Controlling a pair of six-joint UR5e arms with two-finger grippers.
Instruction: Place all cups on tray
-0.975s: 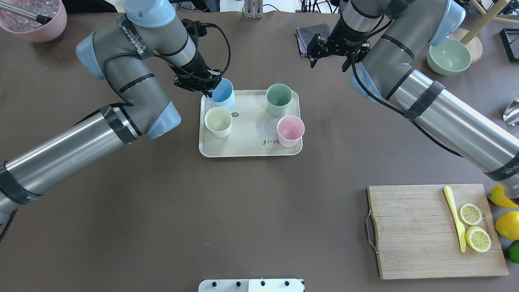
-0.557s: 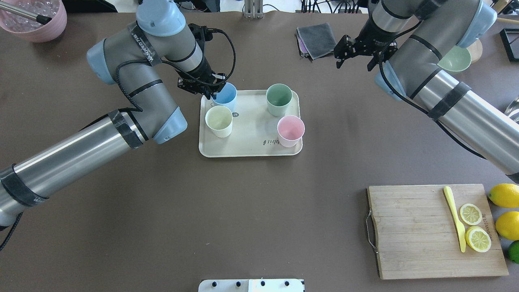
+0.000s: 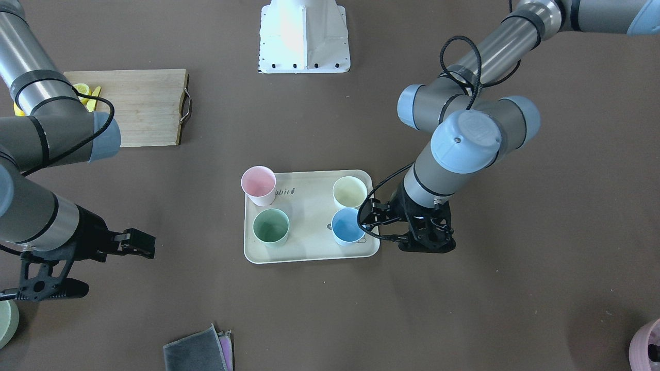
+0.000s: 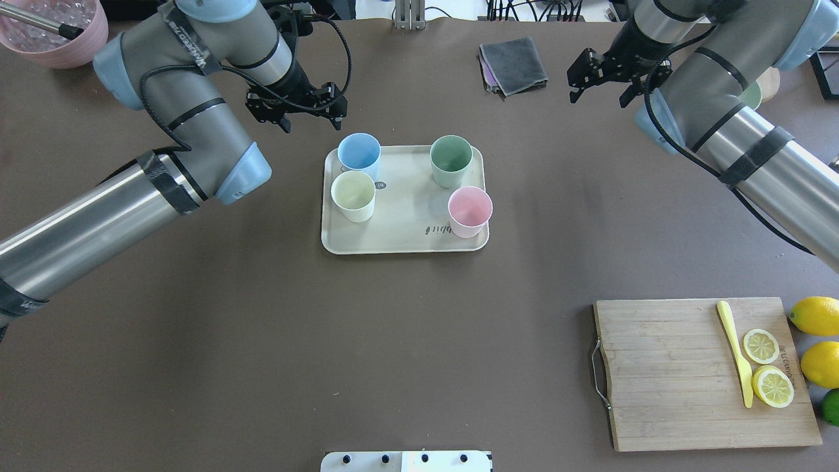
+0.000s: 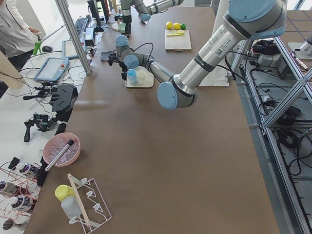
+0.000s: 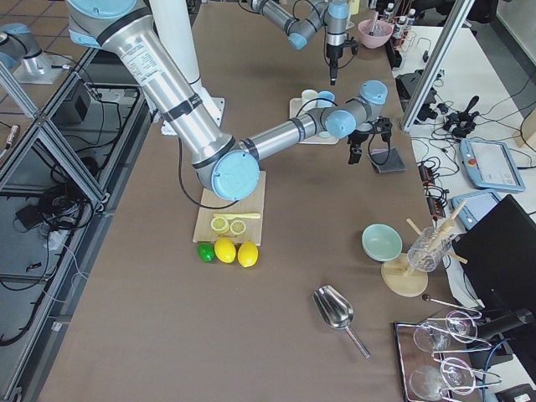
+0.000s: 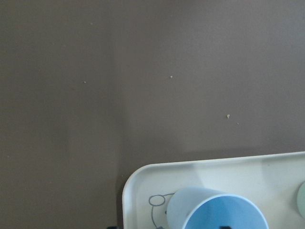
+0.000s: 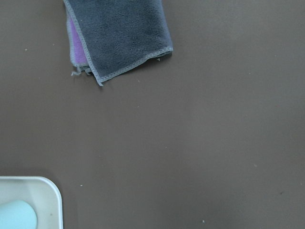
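Observation:
The cream tray (image 4: 400,229) lies mid-table and also shows in the front-facing view (image 3: 309,247). All four cups stand upright on it: blue (image 4: 358,152), cream-white (image 4: 353,195), sage green (image 4: 451,159) and pink (image 4: 469,210). My left gripper (image 4: 308,118) is open and empty. It hovers above the table just behind and left of the blue cup, apart from it. The left wrist view shows the blue cup (image 7: 219,212) on the tray corner (image 7: 138,191). My right gripper (image 4: 600,97) is open and empty, far right of the tray beside the grey cloth.
A folded grey cloth (image 4: 514,62) lies behind the tray. A wooden cutting board (image 4: 688,380) with lemon slices and a yellow knife (image 4: 735,351) sits front right, with lemons (image 4: 816,316) beside it. A mauve-pink container (image 4: 56,36) stands back left.
My left gripper has let go of the blue cup, which now stands on the tray, and has drawn back and left. My right arm has moved further right and back.

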